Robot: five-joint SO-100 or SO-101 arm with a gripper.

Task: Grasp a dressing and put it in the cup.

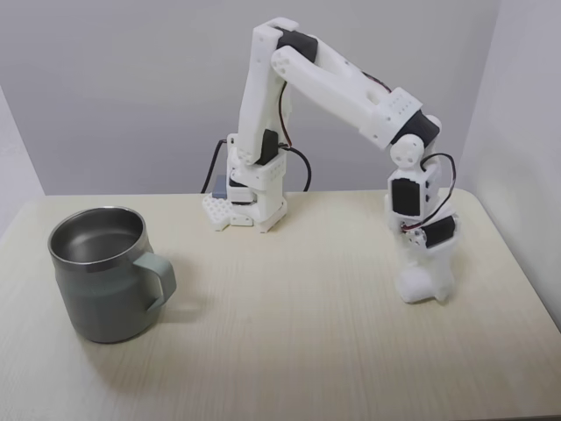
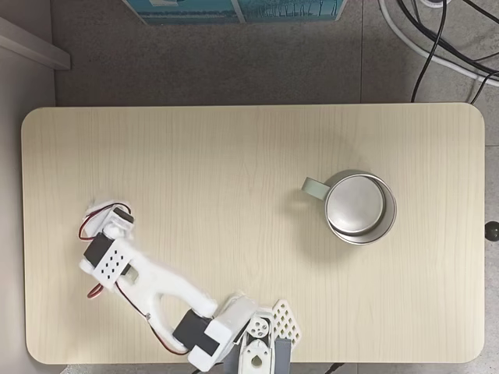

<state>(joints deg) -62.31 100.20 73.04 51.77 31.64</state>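
— Got the dressing [image 1: 414, 282] yet?
— It's right at the gripper [image 1: 423, 289] tips, low on the table [image 1: 298, 333]; closed or not, I can't tell. Looks light and squashy, so pinch its middle gently. The cup [image 1: 101, 276] sits well away

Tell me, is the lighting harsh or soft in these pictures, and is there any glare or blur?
Soft, even light in both fixed views. In the front one the cup throws a faint shadow on the table, and its steel inside shows gentle reflections. In the top-down one the inside of the cup shines pale without strong glare. Both are sharp; the white gripper blends with what it reaches for.
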